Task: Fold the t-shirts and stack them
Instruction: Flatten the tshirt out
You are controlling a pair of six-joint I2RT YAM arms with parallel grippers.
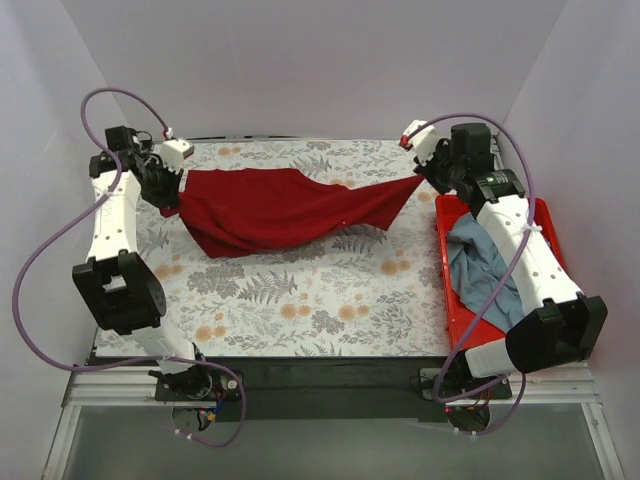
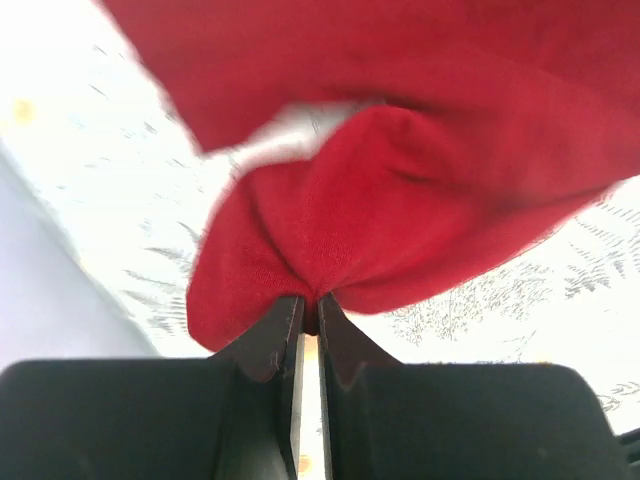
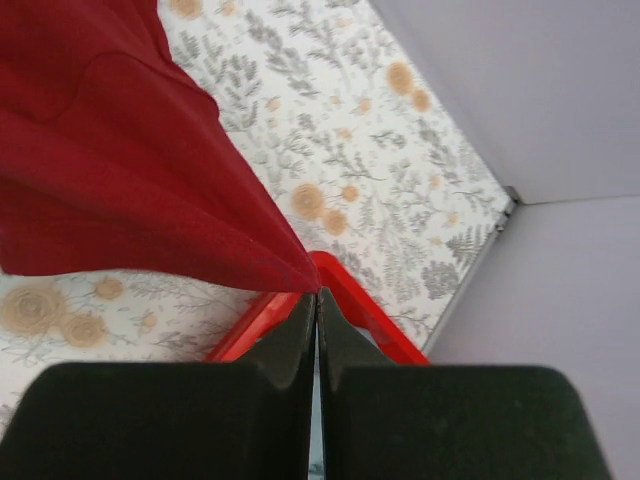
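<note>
The dark red t-shirt (image 1: 270,208) hangs stretched across the far part of the table between my two grippers, sagging in the middle. My left gripper (image 1: 170,192) is shut on its left edge; in the left wrist view the jaws (image 2: 310,303) pinch a bunched fold of the red cloth (image 2: 420,180). My right gripper (image 1: 428,172) is shut on the shirt's right corner, and the right wrist view shows the jaws (image 3: 318,295) closed on the tip of the red cloth (image 3: 110,170). The grey-blue t-shirt (image 1: 480,268) lies crumpled in the red bin, partly under my right arm.
The bright red plastic bin (image 1: 450,290) stands at the table's right edge, its corner (image 3: 350,290) just beneath my right gripper. The floral tablecloth (image 1: 300,300) covers the table. White walls close in the back and both sides.
</note>
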